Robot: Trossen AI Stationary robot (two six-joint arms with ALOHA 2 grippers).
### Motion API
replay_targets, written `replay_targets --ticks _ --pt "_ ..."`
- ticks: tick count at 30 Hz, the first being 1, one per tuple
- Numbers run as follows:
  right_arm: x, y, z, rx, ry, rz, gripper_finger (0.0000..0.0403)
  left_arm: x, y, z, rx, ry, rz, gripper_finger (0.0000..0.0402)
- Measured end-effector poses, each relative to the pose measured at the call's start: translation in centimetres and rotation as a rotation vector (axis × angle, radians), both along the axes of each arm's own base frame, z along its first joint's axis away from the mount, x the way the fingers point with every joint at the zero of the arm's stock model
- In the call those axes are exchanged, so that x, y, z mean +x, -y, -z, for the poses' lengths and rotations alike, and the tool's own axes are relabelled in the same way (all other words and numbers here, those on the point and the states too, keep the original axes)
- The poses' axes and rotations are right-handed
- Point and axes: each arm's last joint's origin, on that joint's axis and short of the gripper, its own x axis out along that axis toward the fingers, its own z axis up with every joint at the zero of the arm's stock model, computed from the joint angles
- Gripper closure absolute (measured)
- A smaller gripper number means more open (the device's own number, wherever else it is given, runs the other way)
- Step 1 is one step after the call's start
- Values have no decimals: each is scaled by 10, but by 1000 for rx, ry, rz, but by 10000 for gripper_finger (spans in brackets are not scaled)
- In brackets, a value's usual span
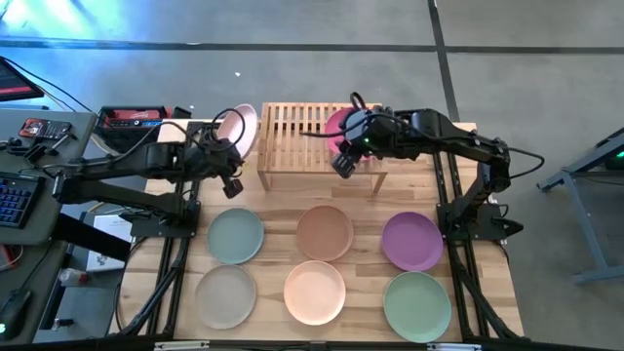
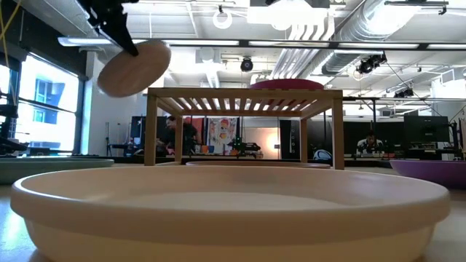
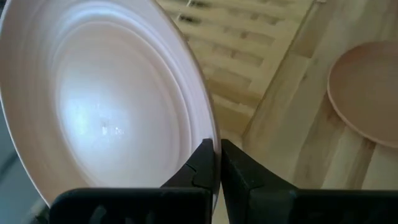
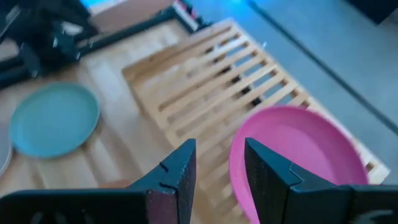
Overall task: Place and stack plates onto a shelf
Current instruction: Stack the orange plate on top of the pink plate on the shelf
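A light wooden bench (image 1: 366, 292) stands on a grey concrete floor (image 1: 292, 68) crossed by dark seams. Beyond it the room is open-plan: white ceiling ducts (image 2: 320, 29) and pipes overhead, tall bright windows (image 2: 44, 109) at one side, dark monitors (image 2: 422, 131), and people (image 2: 175, 135) seated at distant desks.

You're in an open lab or workshop hall: exposed ceiling ducts (image 2: 342, 33) and pipes, concrete floor (image 1: 292, 73). Behind the wooden table (image 1: 366, 268), people sit at monitor-lined desks (image 2: 408, 138); a keyboard (image 1: 12, 200) and electronics crowd a side bench.
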Motion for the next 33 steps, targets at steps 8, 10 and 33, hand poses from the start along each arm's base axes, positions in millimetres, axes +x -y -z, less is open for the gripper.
replay_targets --ticks 8,10,33 --pt "9 10 -12 -82 149 65 290 2 2 -24 191 -96 227 399" --pt "11 15 -16 -92 195 75 290 5 3 -28 226 -119 274 399" --pt "-1 77 -16 126 336 295 290 95 -5 -16 376 -513 459 398"
